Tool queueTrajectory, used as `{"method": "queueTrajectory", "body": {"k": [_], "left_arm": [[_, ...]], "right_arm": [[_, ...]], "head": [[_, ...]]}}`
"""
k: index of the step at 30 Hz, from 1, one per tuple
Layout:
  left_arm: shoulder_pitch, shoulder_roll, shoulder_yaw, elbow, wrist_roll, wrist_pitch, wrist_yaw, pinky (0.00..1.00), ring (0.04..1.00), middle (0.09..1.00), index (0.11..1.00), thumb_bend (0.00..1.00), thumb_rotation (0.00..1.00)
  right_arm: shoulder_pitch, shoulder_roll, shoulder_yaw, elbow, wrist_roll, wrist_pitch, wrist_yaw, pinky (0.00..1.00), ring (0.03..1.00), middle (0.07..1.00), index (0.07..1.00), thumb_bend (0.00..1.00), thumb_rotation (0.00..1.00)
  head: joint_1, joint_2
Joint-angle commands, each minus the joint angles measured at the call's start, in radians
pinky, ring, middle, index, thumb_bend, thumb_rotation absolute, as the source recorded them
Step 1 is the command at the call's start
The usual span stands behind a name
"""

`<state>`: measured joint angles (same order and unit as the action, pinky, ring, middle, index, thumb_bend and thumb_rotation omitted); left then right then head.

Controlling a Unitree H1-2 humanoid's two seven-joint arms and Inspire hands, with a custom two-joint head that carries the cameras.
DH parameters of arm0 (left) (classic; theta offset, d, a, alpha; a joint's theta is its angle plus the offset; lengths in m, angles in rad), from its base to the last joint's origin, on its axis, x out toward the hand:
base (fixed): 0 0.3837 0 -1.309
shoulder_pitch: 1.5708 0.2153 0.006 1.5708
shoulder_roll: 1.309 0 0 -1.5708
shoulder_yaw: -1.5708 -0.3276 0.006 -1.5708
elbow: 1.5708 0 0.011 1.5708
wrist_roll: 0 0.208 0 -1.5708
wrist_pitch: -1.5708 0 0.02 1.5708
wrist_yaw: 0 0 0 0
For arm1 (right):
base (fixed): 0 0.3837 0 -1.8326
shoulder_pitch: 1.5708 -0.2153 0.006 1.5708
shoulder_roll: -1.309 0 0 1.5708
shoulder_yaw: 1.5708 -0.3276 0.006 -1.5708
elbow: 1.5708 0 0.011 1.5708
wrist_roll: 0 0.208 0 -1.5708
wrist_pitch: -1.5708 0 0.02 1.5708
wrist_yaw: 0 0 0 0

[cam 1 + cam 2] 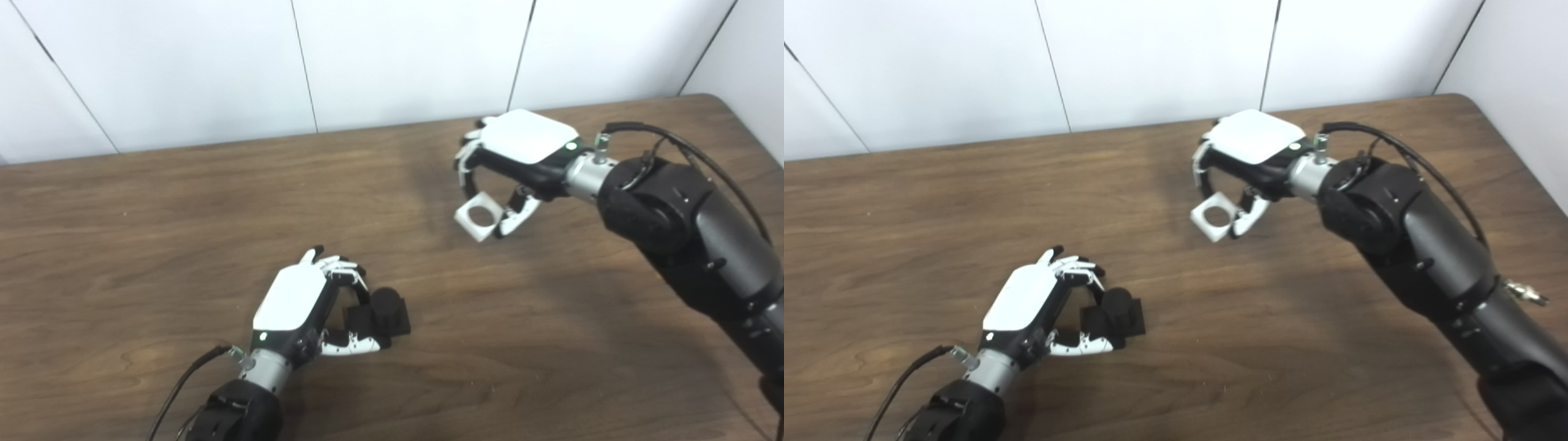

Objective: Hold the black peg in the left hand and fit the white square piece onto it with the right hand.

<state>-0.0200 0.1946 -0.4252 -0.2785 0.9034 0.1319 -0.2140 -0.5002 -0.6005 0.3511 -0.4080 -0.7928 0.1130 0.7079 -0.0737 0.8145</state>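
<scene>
The black peg point(381, 313), a short cylinder on a square black base, rests on the wooden table point(153, 214) at lower centre. My left hand point(306, 303) is curled around it, fingers at its far side and thumb at its near side, touching it. My right hand point(520, 159) is at the upper right, shut on the white square piece point(479, 215). The piece has a round hole and hangs tilted from the fingers and thumb, just above the table. It is well apart from the peg, up and to the right. Both also show in the right eye view: peg point(1115, 315), piece point(1214, 215).
A white panelled wall point(392, 61) runs along the table's far edge. The table's right corner is near the wall at upper right. My right forearm point(692, 239) and its cable stretch over the table's right side.
</scene>
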Motion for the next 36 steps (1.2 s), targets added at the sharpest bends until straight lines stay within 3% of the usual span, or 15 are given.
{"method": "queueTrajectory", "body": {"k": [1, 19, 27, 36], "left_arm": [[0.005, -0.004, -0.020, 0.033, 0.002, 0.005, -0.034, 1.00, 0.849, 0.761, 0.484, 0.52, 0.05], [-0.002, -0.006, -0.029, 0.041, 0.007, 0.014, -0.031, 1.00, 0.848, 0.761, 0.484, 0.52, 0.05], [-0.004, -0.009, -0.037, 0.043, 0.019, 0.016, -0.031, 0.99, 0.846, 0.762, 0.484, 0.52, 0.05], [-0.001, -0.012, -0.044, 0.037, 0.036, 0.017, -0.032, 0.98, 0.843, 0.764, 0.485, 0.52, 0.06]], "right_arm": [[-0.023, 0.003, -0.016, -0.056, -0.002, 0.007, 0.020, 0.98, 0.895, 0.775, 0.485, 0.52, 0.14], [-0.038, 0.198, 0.023, -0.252, -0.005, 0.062, 0.226, 1.00, 0.930, 0.794, 0.486, 0.52, 0.14], [-0.037, 0.227, 0.023, -0.264, -0.002, 0.067, 0.269, 1.00, 0.933, 0.795, 0.486, 0.52, 0.13], [-0.018, 0.237, 0.038, -0.235, -0.014, 0.043, 0.258, 1.00, 0.929, 0.792, 0.486, 0.52, 0.13]], "head": [[0.001, 0.001], [0.016, 0.006], [0.036, 0.011], [0.041, 0.016]]}}
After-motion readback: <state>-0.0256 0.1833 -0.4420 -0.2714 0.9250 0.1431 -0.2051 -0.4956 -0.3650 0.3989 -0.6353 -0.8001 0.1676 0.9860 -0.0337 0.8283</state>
